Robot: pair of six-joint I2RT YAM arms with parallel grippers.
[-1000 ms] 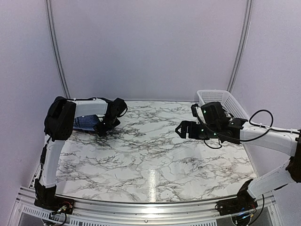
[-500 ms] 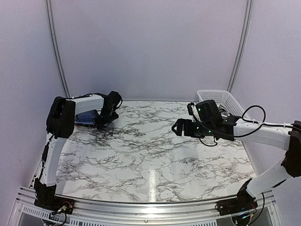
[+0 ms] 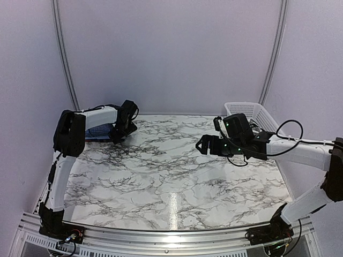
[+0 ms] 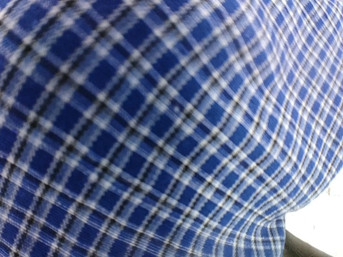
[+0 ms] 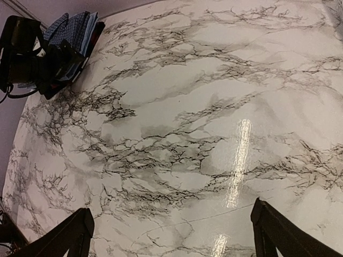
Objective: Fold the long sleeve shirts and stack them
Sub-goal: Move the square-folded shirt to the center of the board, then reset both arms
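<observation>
A stack of folded long sleeve shirts (image 3: 98, 131) lies in the table's far left corner, a navy fine-check one on top. That blue check cloth (image 4: 161, 123) fills the left wrist view, and only the tip of one of my own fingers shows there. My left gripper (image 3: 119, 131) is down at the stack's right edge, its jaws spread wide with nothing seen held. The right wrist view shows the same stack (image 5: 75, 25) behind the left gripper (image 5: 53, 59). My right gripper (image 3: 202, 145) hovers open above the bare marble, right of centre, with its fingertips (image 5: 75, 230) far apart and nothing between them.
A white plastic lattice basket (image 3: 252, 111) stands at the back right, just behind my right arm. The marble table (image 3: 171, 176) is walled by a pale enclosure at the back and on both sides.
My left gripper has moved toward the back corner, further over the stack. My right gripper shifted slightly left and back, then held still. Both stayed open.
</observation>
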